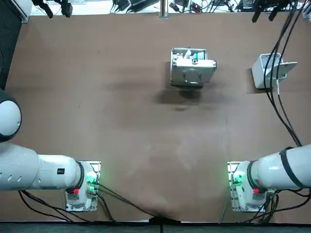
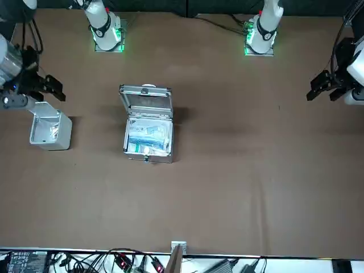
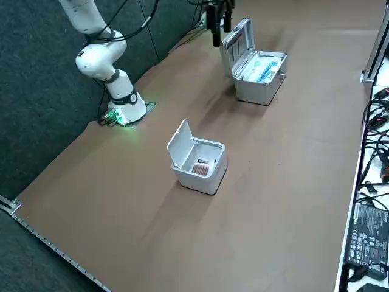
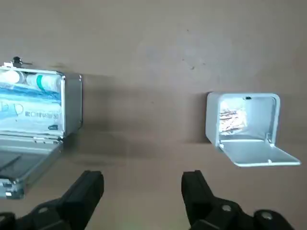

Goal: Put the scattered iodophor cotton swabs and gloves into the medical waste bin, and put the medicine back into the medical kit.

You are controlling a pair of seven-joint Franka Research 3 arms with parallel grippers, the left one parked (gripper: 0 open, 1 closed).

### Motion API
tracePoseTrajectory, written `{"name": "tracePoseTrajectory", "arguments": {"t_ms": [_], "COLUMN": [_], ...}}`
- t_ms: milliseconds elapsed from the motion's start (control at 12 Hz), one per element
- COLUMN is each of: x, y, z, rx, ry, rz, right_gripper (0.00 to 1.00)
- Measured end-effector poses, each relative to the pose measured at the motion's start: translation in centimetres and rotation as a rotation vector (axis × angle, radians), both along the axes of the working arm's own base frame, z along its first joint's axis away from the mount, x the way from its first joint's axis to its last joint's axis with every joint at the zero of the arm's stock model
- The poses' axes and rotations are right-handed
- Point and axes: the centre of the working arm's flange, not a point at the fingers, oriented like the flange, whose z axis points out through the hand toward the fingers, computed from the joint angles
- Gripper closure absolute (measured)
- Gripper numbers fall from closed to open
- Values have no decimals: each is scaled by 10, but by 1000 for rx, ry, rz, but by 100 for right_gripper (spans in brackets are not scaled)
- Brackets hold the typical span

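**Bench looks cleared, both containers open**

From overhead, the brown bench [image 1: 121, 121] carries only two things. The medical kit [image 1: 192, 73] sits open near the far middle, and the white medical waste bin [image 1: 262, 73] stands well apart from it on the robot's right. I see no loose swabs, gloves or medicine lying on the surface.

From across the bench, the right hand [image 2: 37, 91] hangs in the air close by the bin [image 2: 60, 142]. The kit [image 2: 147, 102] has its lid up, with blue-and-white medicine [image 2: 149, 136] packed inside.

From the right side, the bin [image 3: 209, 179] is flipped open and reddish-brown iodophor cotton swabs [image 3: 202, 165] lie at the bottom. I cannot make out gloves in there. The kit [image 3: 255, 91] is open further along, with the medicine [image 3: 261, 66] filling its tray.

At the wrist, the hand [image 4: 143, 191] has its fingers [image 4: 88, 191] spread wide with nothing between them, held up above bare bench. It looks down on both containers. The swabs [image 4: 231, 120] are inside the bin [image 4: 213, 124], and bottles and a soft clear packet [image 4: 29, 103] are inside the kit [image 4: 72, 110].

To my eye the sorting is essentially finished: waste in the bin, medicine in the kit, nothing scattered. Only the gloves are unconfirmed. Both lids are up, though the task does not ask for them to be closed.
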Motion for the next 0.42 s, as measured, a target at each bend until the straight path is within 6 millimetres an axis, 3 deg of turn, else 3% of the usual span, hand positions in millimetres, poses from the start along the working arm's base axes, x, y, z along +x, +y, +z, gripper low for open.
{"name": "tracePoseTrajectory", "arguments": {"t_ms": [417], "x": [-27], "y": [-17], "z": [13], "rx": [3], "ry": [-9], "rz": [-8], "right_gripper": [0]}}
